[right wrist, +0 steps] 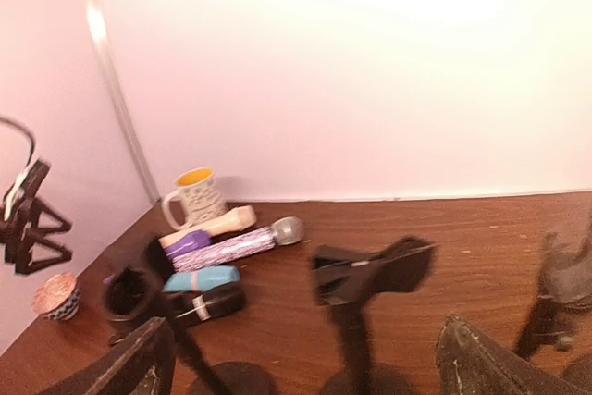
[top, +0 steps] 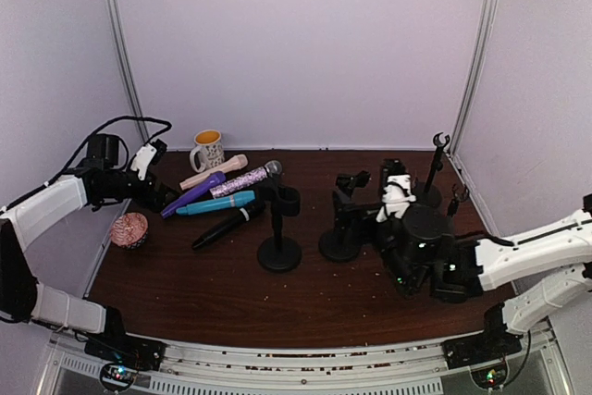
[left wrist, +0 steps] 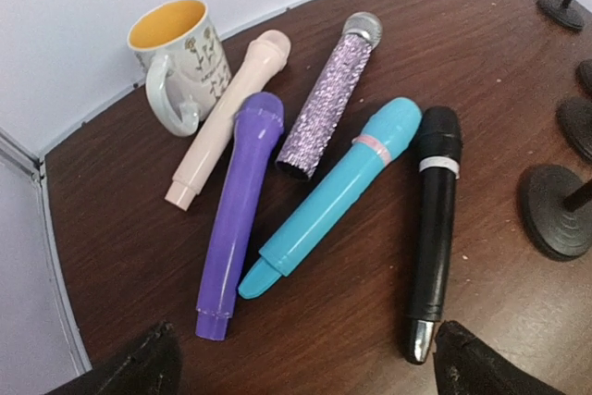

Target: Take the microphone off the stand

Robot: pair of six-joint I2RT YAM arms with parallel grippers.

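A cluster of black stands sits around my right gripper (top: 404, 268). The right gripper (right wrist: 305, 376) is open and empty, high over the table. It faces an empty clip stand (right wrist: 370, 275) and a ring-clip stand (right wrist: 129, 293). Several loose microphones lie at the left: cream (left wrist: 231, 108), purple (left wrist: 239, 210), glitter (left wrist: 328, 94), teal (left wrist: 338, 196) and black (left wrist: 435, 228). My left gripper (left wrist: 314, 376) is open and empty, hovering just short of their handle ends (top: 162, 193).
A yellow-lined mug (top: 207, 149) stands at the back left behind the loose microphones. A pink bowl (top: 129, 229) sits near the left edge. Empty stands (top: 279, 252) (top: 340, 245) stand mid-table, with more at the right back. White walls close three sides.
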